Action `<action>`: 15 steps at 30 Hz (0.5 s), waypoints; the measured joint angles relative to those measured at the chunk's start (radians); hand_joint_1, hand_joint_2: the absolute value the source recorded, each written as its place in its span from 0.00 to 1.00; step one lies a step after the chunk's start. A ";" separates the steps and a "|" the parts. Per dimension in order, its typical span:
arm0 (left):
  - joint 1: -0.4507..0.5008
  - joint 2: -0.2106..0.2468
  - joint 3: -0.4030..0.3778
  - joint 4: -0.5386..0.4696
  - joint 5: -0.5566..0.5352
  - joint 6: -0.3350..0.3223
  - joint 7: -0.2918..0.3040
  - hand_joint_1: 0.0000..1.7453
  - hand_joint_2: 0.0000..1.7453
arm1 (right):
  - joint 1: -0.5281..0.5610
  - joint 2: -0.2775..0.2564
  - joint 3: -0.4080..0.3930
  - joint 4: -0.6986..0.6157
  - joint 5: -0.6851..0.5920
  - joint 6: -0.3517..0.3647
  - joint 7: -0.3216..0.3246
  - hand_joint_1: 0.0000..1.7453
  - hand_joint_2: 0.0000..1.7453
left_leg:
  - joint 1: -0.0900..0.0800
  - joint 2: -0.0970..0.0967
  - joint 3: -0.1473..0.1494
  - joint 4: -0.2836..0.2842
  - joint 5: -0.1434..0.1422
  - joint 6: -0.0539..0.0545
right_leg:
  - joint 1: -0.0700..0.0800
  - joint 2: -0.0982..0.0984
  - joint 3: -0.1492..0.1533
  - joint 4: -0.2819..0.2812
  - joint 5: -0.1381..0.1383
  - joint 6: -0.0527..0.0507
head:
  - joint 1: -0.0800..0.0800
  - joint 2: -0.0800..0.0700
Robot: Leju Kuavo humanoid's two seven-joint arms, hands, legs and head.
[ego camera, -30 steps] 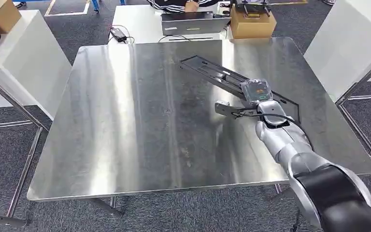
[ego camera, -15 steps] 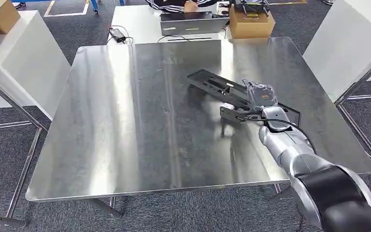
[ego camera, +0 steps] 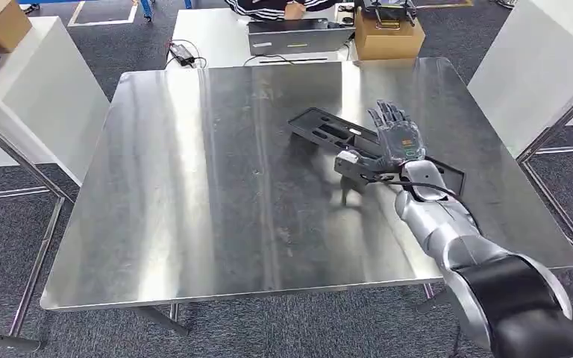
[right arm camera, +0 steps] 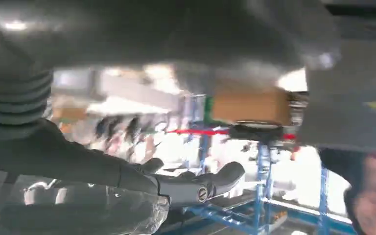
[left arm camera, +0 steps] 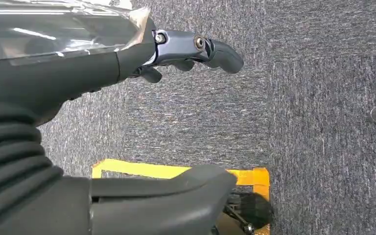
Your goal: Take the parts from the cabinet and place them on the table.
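1 long black part point(ego camera: 328, 128) lies flat on the steel table point(ego camera: 194, 186), toward its far right, running diagonally from the middle of the far half out toward the right edge. It is shaped like a shallow tray with slots along it; whether anything sits in those slots cannot be told. The right hand point(ego camera: 395, 138) is over the part's middle stretch, fingers point(ego camera: 385, 115) spread and pointing away from the robot, holding nothing; whether the palm touches the part cannot be told. In the right wrist view the picture is blurred, with the thumb and dark fingers point(right arm camera: 196, 183) apart. The left hand point(left arm camera: 186, 49) hangs over grey carpet point(left arm camera: 323, 98), fingers slightly curled and apart around nothing. Beyond the table, a cardboard box point(ego camera: 389, 33) stands on a white desk point(ego camera: 209, 33) beside a dark tray point(ego camera: 298, 33), with a person's hand point(ego camera: 295, 9) just behind it.
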 joint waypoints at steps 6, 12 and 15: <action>0.000 -0.004 0.008 0.000 0.005 0.013 0.000 0.00 0.00 | 0.028 0.093 -0.154 -0.154 -0.555 0.365 -0.356 0.00 0.00 | 0.002 0.000 0.001 0.000 0.000 0.000 | 0.001 0.000 0.000 0.000 0.000 0.000 | 0.000 0.000; 0.000 -0.004 0.026 0.000 0.005 0.022 0.003 0.00 0.00 | 0.172 0.155 -0.185 -0.525 -1.105 0.805 -0.363 0.00 0.00 | 0.004 -0.001 0.001 0.000 0.000 -0.001 | 0.002 -0.001 0.000 0.000 -0.001 -0.001 | 0.000 0.000; 0.001 -0.003 0.029 0.000 0.005 0.034 0.009 0.00 0.00 | 0.241 0.169 -0.180 -0.670 -1.270 0.933 -0.359 0.00 0.00 | 0.004 -0.001 0.001 0.000 -0.001 -0.001 | 0.003 -0.001 0.000 0.000 -0.001 -0.001 | 0.000 0.000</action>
